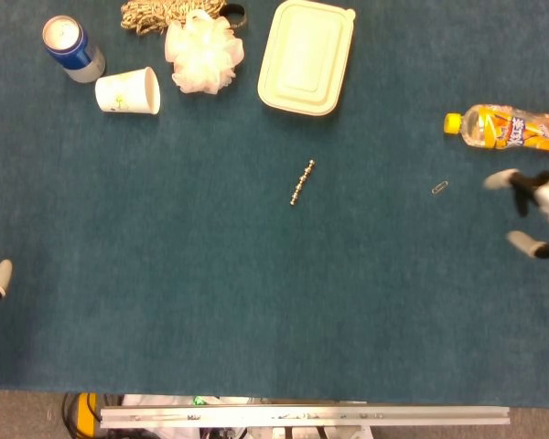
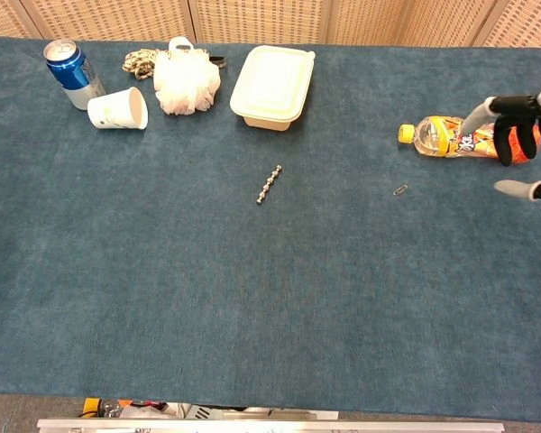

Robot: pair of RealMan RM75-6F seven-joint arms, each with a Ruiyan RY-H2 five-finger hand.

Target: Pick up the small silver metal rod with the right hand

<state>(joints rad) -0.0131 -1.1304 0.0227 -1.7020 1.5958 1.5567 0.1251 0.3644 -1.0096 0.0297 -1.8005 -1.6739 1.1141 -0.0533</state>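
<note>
The small silver metal rod [image 1: 301, 183] [image 2: 269, 185], beaded and slanted, lies alone near the middle of the blue cloth. My right hand [image 1: 540, 210] [image 2: 523, 135] has come in at the right edge, fingers spread and holding nothing, far to the right of the rod. In the chest view it hangs in front of the orange bottle. Only two fingertips [image 1: 0, 274] of my left hand show at the left edge of the head view, spread apart and empty.
An orange drink bottle [image 1: 503, 128] [image 2: 451, 137] lies at the right, with a paper clip [image 1: 439, 187] [image 2: 400, 189] near it. At the back stand a cream lidded box [image 1: 306, 57], white bath puff [image 1: 203, 50], tipped paper cup [image 1: 128, 91], blue can [image 1: 69, 44] and coiled rope [image 1: 156, 14].
</note>
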